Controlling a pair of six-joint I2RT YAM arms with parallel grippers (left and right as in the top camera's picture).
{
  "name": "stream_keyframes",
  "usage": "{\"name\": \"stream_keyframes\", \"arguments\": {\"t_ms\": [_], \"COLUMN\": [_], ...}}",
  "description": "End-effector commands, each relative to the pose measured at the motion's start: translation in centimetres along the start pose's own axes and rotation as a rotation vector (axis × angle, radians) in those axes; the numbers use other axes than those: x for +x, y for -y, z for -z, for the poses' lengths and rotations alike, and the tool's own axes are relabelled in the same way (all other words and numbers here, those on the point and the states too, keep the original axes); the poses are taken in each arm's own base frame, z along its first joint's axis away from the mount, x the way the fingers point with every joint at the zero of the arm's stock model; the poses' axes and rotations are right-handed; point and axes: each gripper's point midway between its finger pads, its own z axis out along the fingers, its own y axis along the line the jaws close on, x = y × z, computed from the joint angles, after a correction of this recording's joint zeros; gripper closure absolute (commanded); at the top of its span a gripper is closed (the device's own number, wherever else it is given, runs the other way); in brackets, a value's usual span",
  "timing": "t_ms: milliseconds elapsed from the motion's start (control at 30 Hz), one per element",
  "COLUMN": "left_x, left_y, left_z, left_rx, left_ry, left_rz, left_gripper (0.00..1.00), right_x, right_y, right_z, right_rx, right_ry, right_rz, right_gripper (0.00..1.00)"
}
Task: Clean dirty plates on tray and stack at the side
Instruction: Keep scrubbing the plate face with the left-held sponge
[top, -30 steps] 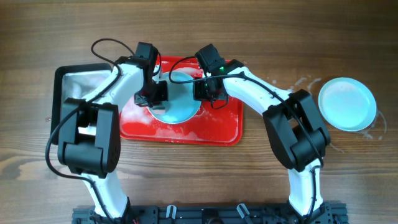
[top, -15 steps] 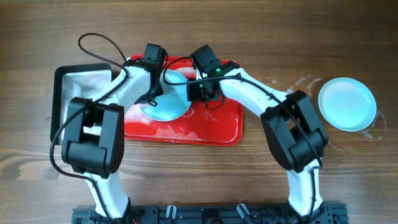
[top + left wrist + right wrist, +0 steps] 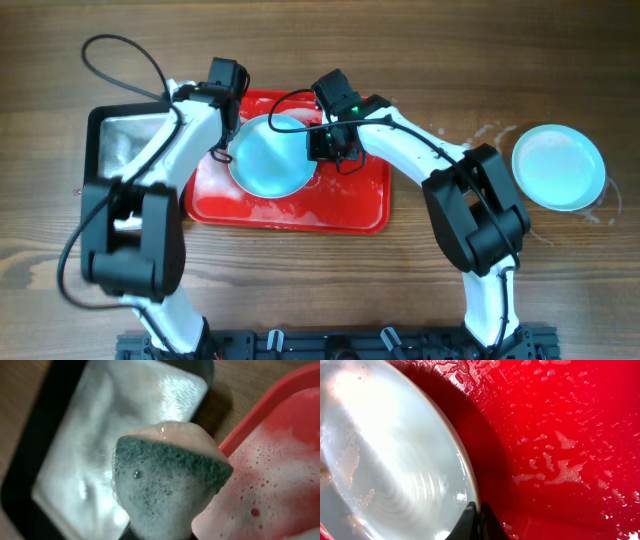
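A light-cyan plate [image 3: 268, 157] stands tilted over the red tray [image 3: 350, 205]. My right gripper [image 3: 318, 147] is shut on its right rim; the right wrist view shows the fingers [image 3: 475, 519] pinching the rim of the plate [image 3: 385, 460] above the wet tray [image 3: 560, 435]. My left gripper [image 3: 222, 110] is at the tray's upper left corner, shut on a foamy green sponge [image 3: 167, 477]. A second plate [image 3: 558, 167] lies on the table at the far right. Any third plate is hidden.
A black-rimmed metal tray [image 3: 118, 140] sits left of the red tray, also in the left wrist view [image 3: 115, 420]. Soapy foam and water lie on the red tray [image 3: 270, 475]. Water spots the table near the right plate. A cable loops above the left arm.
My left gripper with the sponge has moved off the plate, up and left to the red tray's corner. The plate's face now shows fully. The right gripper still holds the rim.
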Motion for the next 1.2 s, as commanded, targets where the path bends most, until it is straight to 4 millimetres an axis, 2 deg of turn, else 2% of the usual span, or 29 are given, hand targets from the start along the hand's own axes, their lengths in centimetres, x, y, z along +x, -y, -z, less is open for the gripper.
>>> {"name": "stream_keyframes", "arguments": {"t_ms": [0, 67, 100, 133, 167, 233, 267, 400, 500, 533, 600, 633, 867, 1033, 1167], "left_x": [-0.8, 0.8, 1.5, 2.3, 2.7, 3.3, 3.3, 3.4, 3.4, 3.4, 3.4, 3.4, 4.1, 7.1, 9.2], "left_y": [-0.9, 0.8, 1.6, 2.5, 2.9, 3.4, 3.4, 3.5, 3.5, 3.5, 3.5, 3.5, 4.5, 10.0, 12.5], "left_z": [2.9, 3.1, 3.1, 3.1, 3.1, 3.0, 2.9, 2.8, 2.8, 2.8, 2.8, 2.8, 2.5, 1.8, 1.6], "left_rx": [0.068, 0.164, 0.208, 0.25, 0.271, 0.292, 0.289, 0.288, 0.288, 0.288, 0.289, 0.291, 0.341, 0.664, 0.841], "left_ry": [0.015, -0.075, -0.114, -0.151, -0.171, -0.199, -0.202, -0.203, -0.204, -0.204, -0.204, -0.205, -0.218, -0.186, -0.136], "left_rz": [0.074, 0.047, 0.014, -0.02, -0.034, -0.052, -0.054, -0.054, -0.055, -0.055, -0.055, -0.055, -0.062, -0.305, -0.45], "left_gripper": [0.96, 0.96, 0.96, 0.96, 0.96, 0.96, 0.96, 0.96, 0.96, 0.96, 0.96, 0.96, 0.96, 0.96, 0.96], "right_x": [0.8, 0.8, 0.8, 0.7, 0.7, 0.7, 0.7, 0.8, 2.0, 2.3, 2.6, 2.6, 3.1, 2.9, 2.9], "right_y": [2.8, 2.8, 2.7, 2.4, 2.1, 1.3, 1.0, 0.4, 0.6, 1.0, 1.2, 1.4, 2.6, 2.7, 2.7], "right_z": [-1.7, -1.7, -1.7, -1.7, -1.8, -1.8, -1.8, -2.8, -4.6, -5.1, -5.4, -5.4, -5.0, -4.9, -4.9], "right_rx": [0.092, 0.09, 0.086, 0.071, 0.055, 0.015, 0.002, 0.015, 0.034, 0.042, 0.045, 0.049, 0.065, 0.052, 0.052], "right_ry": [-0.025, -0.024, -0.023, -0.023, -0.025, -0.031, -0.031, -0.012, -0.045, -0.059, -0.072, -0.075, -0.115, -0.12, -0.12], "right_rz": [-0.023, -0.023, -0.022, -0.019, -0.018, -0.015, -0.017, -0.037, -0.042, -0.059, -0.076, -0.09, -0.151, -0.161, -0.158], "right_gripper": [0.95, 0.95, 0.85, 0.67, 0.54, 0.46, 0.45, 0.47, 0.55, 0.64, 0.9, 0.96, 0.96, 0.96, 0.96]}}
